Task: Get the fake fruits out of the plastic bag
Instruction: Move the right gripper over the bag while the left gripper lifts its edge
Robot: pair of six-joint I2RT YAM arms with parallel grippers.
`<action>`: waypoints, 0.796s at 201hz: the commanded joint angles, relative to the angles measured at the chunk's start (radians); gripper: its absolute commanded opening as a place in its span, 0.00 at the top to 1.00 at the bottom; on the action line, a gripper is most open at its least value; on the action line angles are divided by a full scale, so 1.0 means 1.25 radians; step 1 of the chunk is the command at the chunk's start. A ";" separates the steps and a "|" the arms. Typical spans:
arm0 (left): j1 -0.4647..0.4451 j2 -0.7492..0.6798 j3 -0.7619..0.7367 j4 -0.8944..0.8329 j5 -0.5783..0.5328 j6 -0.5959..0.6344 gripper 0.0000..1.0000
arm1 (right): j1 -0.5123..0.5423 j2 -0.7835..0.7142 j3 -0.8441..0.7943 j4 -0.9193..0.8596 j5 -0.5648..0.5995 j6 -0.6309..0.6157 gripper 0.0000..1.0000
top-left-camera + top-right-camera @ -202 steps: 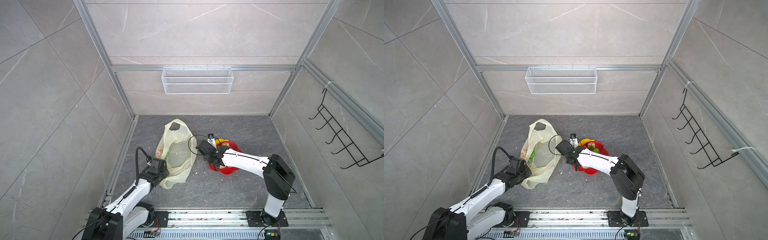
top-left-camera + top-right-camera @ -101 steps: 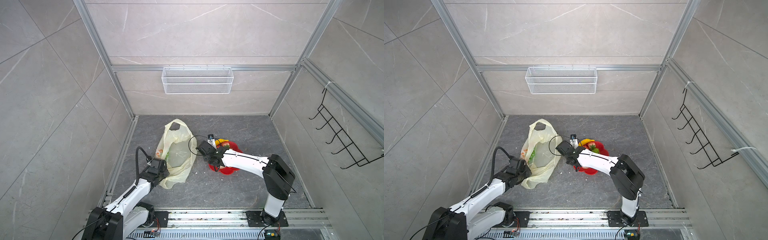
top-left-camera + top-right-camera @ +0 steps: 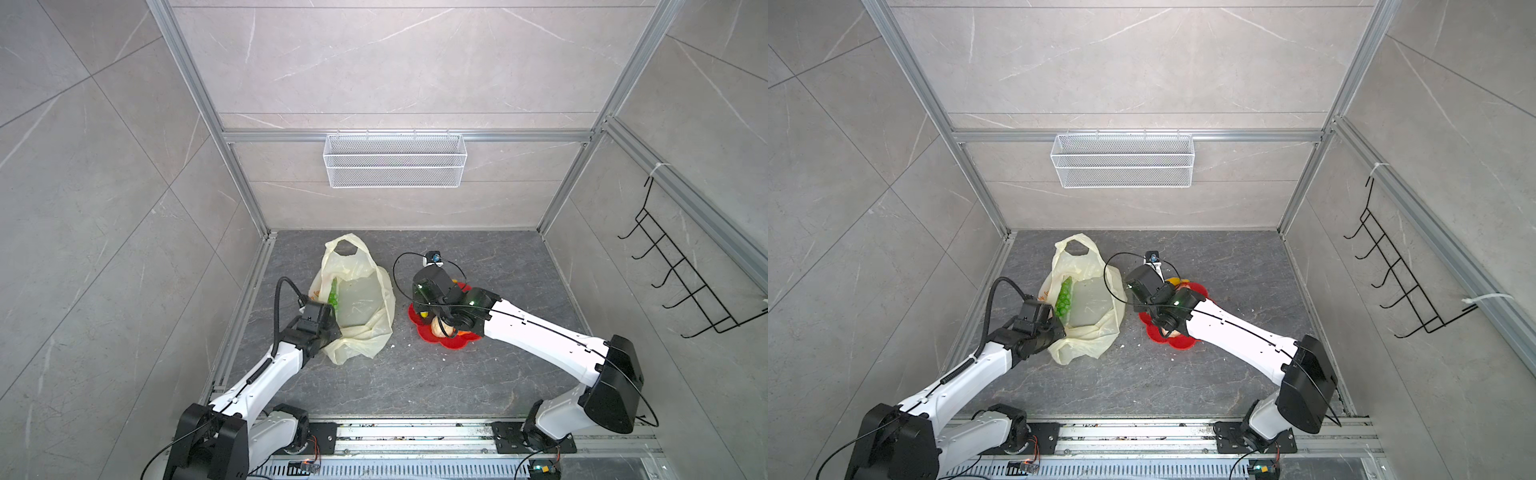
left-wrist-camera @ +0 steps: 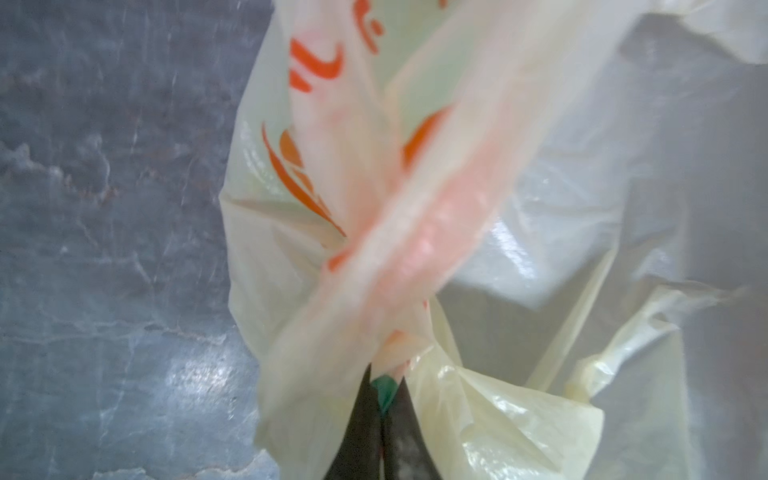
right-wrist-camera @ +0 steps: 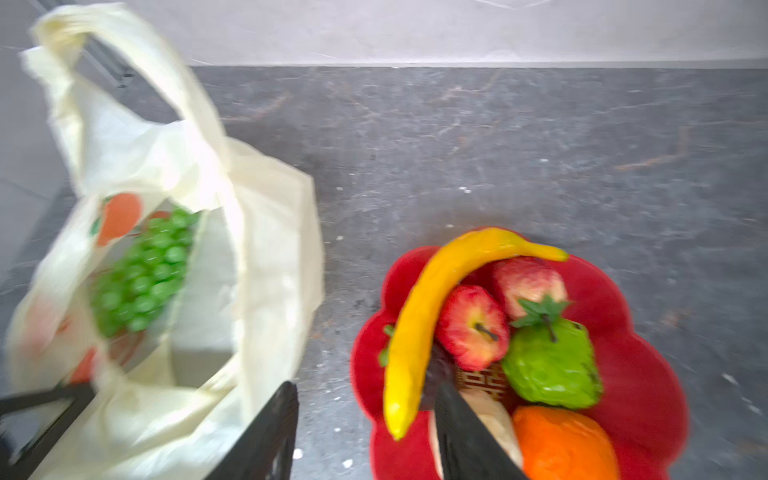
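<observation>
Now, my right gripper [image 5: 365, 390], jaws spread and empty; grape bunch [image 5: 145, 274] lies to its left inside the plastic bag [image 5: 266, 216], rim pinched by my left gripper [image 4: 384, 399].

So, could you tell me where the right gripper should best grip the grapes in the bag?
Probably across the grapes' narrow middle, coming down through the bag's open mouth from the plate side: the bunch lies lengthwise against the far wall, uncovered from above.

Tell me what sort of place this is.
Probably a lab test booth: stone-look panels in aluminium framing, a wire basket and hook rack hung on them, arms mounted on a rail.
</observation>
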 commanded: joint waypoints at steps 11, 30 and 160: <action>0.003 0.015 0.071 -0.098 -0.030 0.063 0.73 | 0.052 0.056 0.026 0.064 -0.129 -0.048 0.44; 0.003 -0.021 0.072 -0.130 -0.045 0.052 0.50 | 0.068 0.111 0.059 0.098 -0.184 -0.046 0.44; 0.061 0.316 0.416 -0.244 -0.136 0.100 0.01 | 0.106 0.258 0.055 0.170 -0.223 -0.012 0.45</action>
